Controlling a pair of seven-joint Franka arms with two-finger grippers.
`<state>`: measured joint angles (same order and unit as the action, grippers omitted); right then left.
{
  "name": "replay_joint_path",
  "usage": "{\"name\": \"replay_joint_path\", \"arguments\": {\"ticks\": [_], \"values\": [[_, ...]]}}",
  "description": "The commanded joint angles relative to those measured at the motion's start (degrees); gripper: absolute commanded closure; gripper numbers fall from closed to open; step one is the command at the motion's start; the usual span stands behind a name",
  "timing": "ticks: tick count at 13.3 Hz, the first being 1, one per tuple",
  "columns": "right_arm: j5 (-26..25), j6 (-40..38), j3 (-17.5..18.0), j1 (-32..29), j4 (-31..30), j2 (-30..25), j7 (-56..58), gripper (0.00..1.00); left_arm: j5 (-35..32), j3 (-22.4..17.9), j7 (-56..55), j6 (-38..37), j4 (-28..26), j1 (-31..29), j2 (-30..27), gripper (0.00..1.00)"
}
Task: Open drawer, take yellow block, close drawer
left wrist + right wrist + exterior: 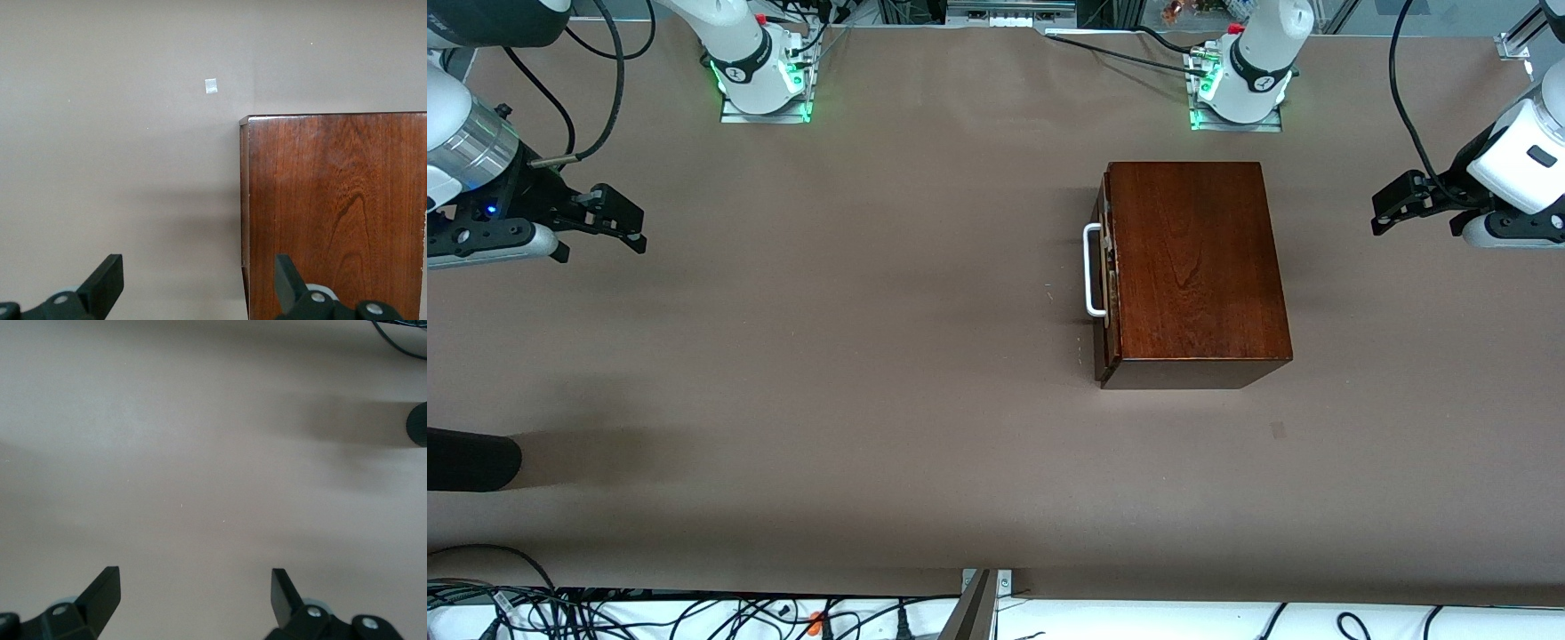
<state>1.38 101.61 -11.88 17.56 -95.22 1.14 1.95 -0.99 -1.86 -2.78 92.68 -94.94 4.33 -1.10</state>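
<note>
Item: wooden box [1196, 267], dark reddish-brown, on the table [871, 356] toward the left arm's end. The drawer [1106, 267] sits fully shut; its white handle [1092, 270] faces the right arm's end.

Item: yellow block, not visible, presumably inside.

Item: left pincer [1392, 206], released and empty, hovers high over the table just beside the box; its fingers [107, 280] stand wide in the wrist view.

Item: right pincer [618, 222], released and empty, over bare table, well apart from the box.

Your step: open the drawer. Straddle the handle's bar squarely, clench, and pull straight along the drawer's line, lest the box slide.
</note>
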Motion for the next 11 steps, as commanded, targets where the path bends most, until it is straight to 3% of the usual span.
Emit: {"name": "replay_joint_path", "arguments": {"ticks": [1,11], "values": [[1.43,0.17,0.01,0.19,0.82,0.44,-0.63,0.0,-0.33,0.02,0.06,-1.27,1.95,0.06,0.84,0.0],[1.61,-0.44,-0.43,-0.34,0.82,0.44,-0.11,0.0,-0.33,0.02,0.06,-1.27,1.95,0.06,0.84,0.0]]}}
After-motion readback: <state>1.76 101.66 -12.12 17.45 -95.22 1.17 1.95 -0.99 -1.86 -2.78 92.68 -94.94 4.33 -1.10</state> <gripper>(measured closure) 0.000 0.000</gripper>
